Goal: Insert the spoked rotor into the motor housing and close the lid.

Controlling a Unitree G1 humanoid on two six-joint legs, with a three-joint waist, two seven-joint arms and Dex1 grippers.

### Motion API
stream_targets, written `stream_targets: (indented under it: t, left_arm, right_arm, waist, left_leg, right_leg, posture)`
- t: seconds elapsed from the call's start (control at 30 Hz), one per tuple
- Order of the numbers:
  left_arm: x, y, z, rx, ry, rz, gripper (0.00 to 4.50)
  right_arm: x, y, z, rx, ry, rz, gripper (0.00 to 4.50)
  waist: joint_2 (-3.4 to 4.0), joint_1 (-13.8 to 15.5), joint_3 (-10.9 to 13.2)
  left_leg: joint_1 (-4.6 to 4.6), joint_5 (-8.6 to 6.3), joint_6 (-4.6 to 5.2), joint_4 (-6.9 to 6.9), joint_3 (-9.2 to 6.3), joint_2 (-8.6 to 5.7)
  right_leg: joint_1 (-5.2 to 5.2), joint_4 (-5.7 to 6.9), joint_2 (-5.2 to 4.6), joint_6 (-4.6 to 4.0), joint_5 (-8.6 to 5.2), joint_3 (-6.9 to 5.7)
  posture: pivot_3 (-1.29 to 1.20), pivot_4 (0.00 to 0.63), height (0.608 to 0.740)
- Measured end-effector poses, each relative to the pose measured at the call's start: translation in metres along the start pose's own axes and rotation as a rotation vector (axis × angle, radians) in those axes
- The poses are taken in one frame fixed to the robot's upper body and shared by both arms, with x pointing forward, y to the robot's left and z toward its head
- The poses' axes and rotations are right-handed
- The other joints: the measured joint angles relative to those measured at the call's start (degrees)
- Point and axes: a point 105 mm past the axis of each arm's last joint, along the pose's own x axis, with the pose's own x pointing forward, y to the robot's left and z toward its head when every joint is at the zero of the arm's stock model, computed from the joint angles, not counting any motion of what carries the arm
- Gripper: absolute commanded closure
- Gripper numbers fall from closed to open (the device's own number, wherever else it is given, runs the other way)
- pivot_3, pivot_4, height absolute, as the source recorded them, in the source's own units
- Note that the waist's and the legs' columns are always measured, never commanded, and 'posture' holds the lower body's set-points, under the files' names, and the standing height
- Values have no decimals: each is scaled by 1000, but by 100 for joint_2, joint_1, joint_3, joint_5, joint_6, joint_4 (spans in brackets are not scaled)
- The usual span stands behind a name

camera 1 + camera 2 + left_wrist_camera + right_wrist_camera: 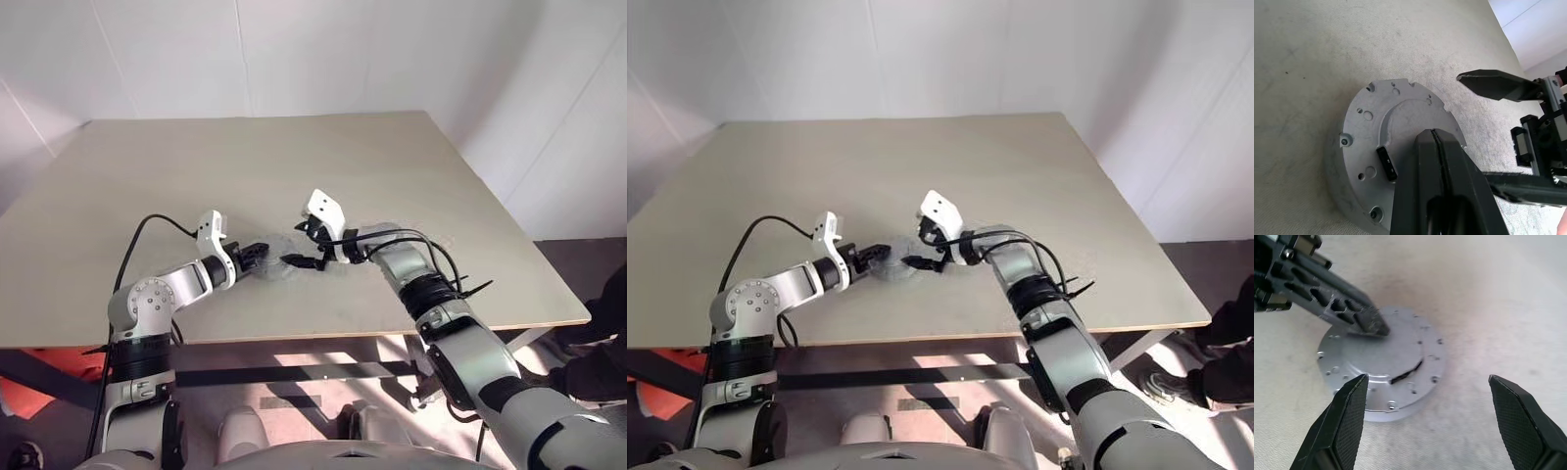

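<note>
Lid (1382, 364): flat on the housing, on the desk (294, 166); rigid, smooth metal, likely heavy; grip by its rim.
Left end effector (1436, 147): shut, tips pressing the lid.
Right end effector (1430, 401): wide, empty, beside the lid.

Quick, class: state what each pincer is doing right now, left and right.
Left pincer: closed, empty, its tip resting on the lid.
Right pincer: wide open, holding nothing, beside the lid.
</note>
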Motion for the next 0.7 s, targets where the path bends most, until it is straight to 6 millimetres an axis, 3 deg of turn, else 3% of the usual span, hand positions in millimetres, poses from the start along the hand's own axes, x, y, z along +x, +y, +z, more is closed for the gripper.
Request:
stream_targets:
  t: [0.1, 0.2, 0.33, 0.47, 0.7]
  left_arm:
    - [1, -2, 0, 7, 4, -5, 4500]
    - [2, -4, -1, 13, 11, -11, 4500]
    - [3, -5, 1, 19, 10, -15, 4500]
    - [-1, -2, 6, 24, -2, -5, 4500]
    - [-12, 23, 15, 14, -15, 84, 4500]
  right_arm:
    - [-13, -6, 24, 44, -75, -7, 14]
    - [-26, -17, 31, 202, -85, -35, 14]
    - [-37, -28, 4, 477, 20, -99, 14]
    - [-40, -16, -37, 721, 158, -113, 14]
    - [-32, 4, -30, 874, 165, -27, 14]
  waist:
    - [-1, 3, -1]
    - [-1, 9, -2]
    - [-5, 10, -8]
    - [6, 10, -9]
    - [20, -13, -22]
  left_leg:
    - [10, 0, 0, -10, 0, 1]
    - [9, 0, 1, -12, 1, 0]
    - [11, -7, 11, -30, 4, -1]
    - [13, -7, 8, -65, 5, 0]
    - [22, -16, -14, -68, 11, 2]
  right_leg:
    - [0, 4, 6, 0, 1, 4]
    - [1, 11, 5, -4, 3, 9]
    - [2, 14, 5, -46, 28, 8]
    - [-9, 20, 7, -53, 32, 5]
    - [-14, 18, 11, -51, 31, 8]
  posture:
    - [0, 0, 740]
    - [0, 0, 740]
    - [0, 0, 740]
    - [0, 0, 740]
    - [0, 0, 740]
